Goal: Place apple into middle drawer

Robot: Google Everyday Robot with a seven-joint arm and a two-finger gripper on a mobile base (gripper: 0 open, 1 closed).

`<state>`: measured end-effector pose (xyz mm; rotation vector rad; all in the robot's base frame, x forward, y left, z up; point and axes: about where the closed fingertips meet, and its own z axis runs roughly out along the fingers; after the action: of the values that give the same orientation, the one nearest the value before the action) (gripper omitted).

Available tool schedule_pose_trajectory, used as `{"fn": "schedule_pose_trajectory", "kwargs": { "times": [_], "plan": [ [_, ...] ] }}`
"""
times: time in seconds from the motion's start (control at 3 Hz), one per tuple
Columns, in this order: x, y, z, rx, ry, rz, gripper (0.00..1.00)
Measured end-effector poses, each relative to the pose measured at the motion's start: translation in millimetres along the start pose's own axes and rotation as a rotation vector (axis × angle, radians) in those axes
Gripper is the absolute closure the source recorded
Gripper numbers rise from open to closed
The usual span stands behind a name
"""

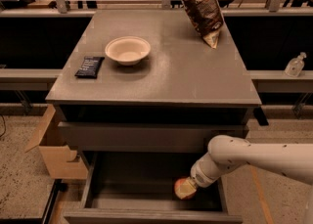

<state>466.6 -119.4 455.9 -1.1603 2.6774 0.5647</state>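
— What is at the far left?
— A cardboard box (54,154) on the floor, just beside the cabinet's left side, flap open.

— And on the worktop (166,83)?
— A dark flat packet (89,66) near the left edge. Just to its right is a cream bowl (127,50), upright, close to the packet but apart from it. Towards the back right stands a brown chip bag (201,8), tilted.

— Below that?
— A closed drawer with a plain grey front (146,137). Under it, the middle drawer (132,191) is pulled out, its dark flat floor showing.

— Where is the apple (183,189)?
— Inside the middle drawer, in the right half of it, near the front. It is red-orange.

— And the end effector (191,185)?
— Down in the drawer, right against the apple, at the tip of the white arm (254,157) that reaches in from the right. Whether it grips the apple or is merely next to it, I cannot tell; I also cannot tell if the apple rests on the floor or hangs just above it.

— Anything further right?
— A small clear pump bottle (295,65) on the ledge, well apart from the cabinet.
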Motion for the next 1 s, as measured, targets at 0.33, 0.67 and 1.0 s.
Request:
{"fn": "schedule_pose_trajectory", "kwargs": {
  "times": [0.33,0.67,1.0],
  "plan": [
    [-5,-2,14,0.002,-0.059,0.002,1.00],
    [-13,-4,26,0.003,-0.117,-0.008,1.00],
    [-21,-9,37,0.005,-0.148,-0.027,1.00]
  ]
}}
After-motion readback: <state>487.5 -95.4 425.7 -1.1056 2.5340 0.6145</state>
